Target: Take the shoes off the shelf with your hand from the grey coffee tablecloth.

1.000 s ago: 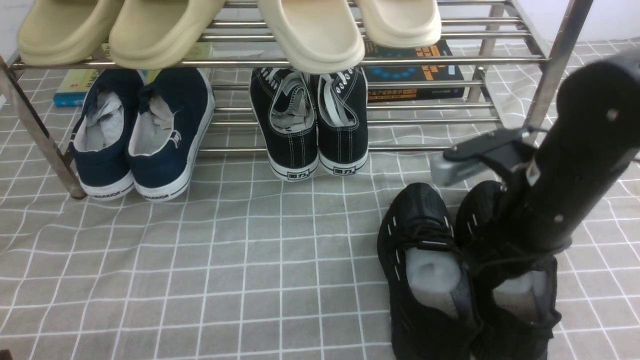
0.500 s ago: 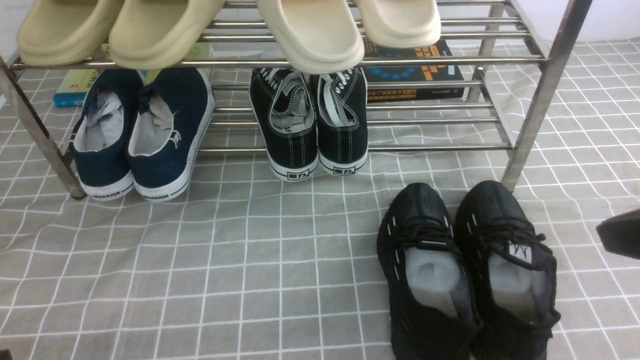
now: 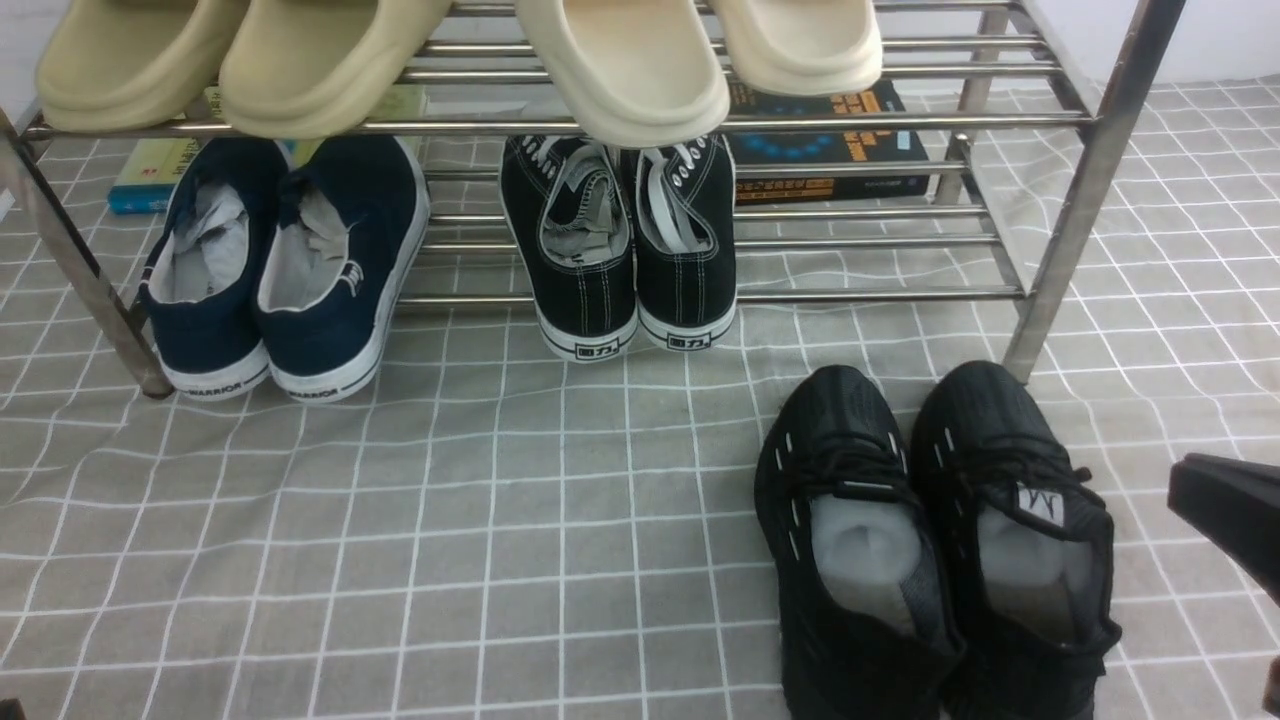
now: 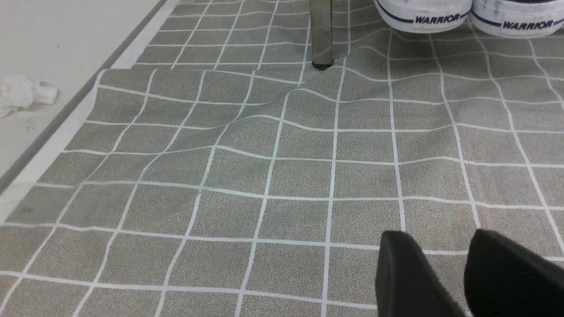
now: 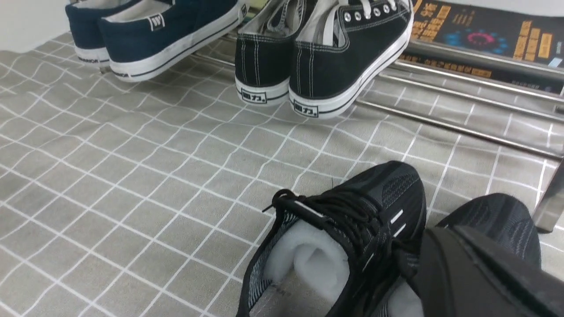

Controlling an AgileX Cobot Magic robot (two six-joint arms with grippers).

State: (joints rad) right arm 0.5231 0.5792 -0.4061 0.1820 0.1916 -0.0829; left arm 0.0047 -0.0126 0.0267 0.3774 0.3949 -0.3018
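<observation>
The pair of all-black knit shoes [image 3: 935, 545] lies side by side on the grey coffee tablecloth [image 3: 480, 520], just in front of the right leg of the silver shelf [image 3: 1060, 260]. They also show in the right wrist view [image 5: 352, 229], with pale stuffing inside. My right hand [image 3: 1225, 520] shows only as a black tip at the right edge, apart from the shoes. In its wrist view one black finger [image 5: 476, 273] hangs over the right shoe, and the other is hidden. My left gripper [image 4: 443, 240] is open and empty over bare cloth.
Navy sneakers with white soles [image 3: 280, 270] and black canvas sneakers [image 3: 625, 240] stand on the lower tier. Beige slippers [image 3: 620, 70] lie on the upper tier. Books [image 3: 830, 140] lie behind the rack. The cloth's edge and bare floor [image 4: 53, 66] are at my left.
My right arm has drawn back from above the black shoes to the right edge of the front view. The shoes have stayed in place on the cloth.
</observation>
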